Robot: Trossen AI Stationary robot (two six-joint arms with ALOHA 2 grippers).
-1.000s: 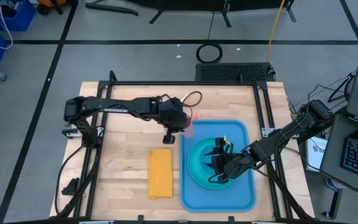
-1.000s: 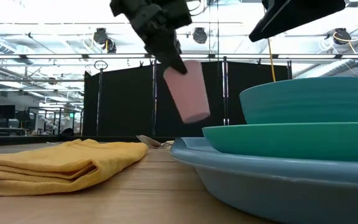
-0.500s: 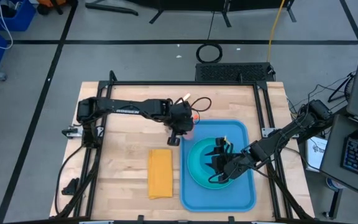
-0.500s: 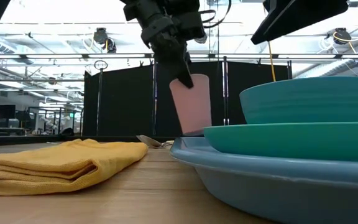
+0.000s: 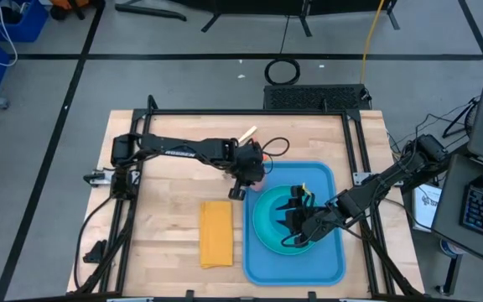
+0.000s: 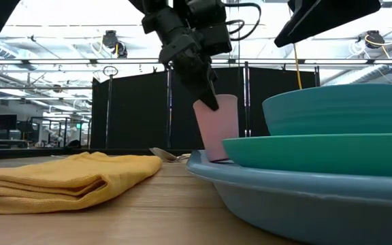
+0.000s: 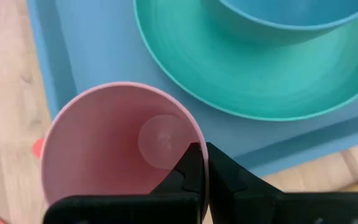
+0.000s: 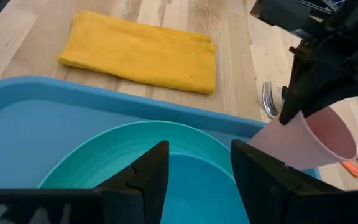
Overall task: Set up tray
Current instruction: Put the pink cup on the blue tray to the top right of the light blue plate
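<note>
Pink cup (image 6: 218, 126) hangs from the left gripper (image 5: 247, 170), whose fingers pinch the cup's rim, one inside and one outside, as the left wrist view shows. Holding the rim this way probably lets the cup go down upright into the tray's back corner, beside the plate (image 5: 277, 216), without touching it. In the low view the cup is a little tilted, and I cannot tell if its base touches the tray. The tray (image 5: 329, 265) lies on the right half of the table, with the turquoise plate and a bowl (image 6: 337, 109) already on it. The right gripper (image 5: 298, 223) hovers over the bowl with its fingers apart, grasping nothing.

The table (image 5: 168, 210) is of light wood. A yellow napkin (image 5: 215, 234) lies just beside the tray, and a fork (image 8: 269, 99) lies near the tray's back edge. Behind the table stand dark screens under a bright ceiling.
</note>
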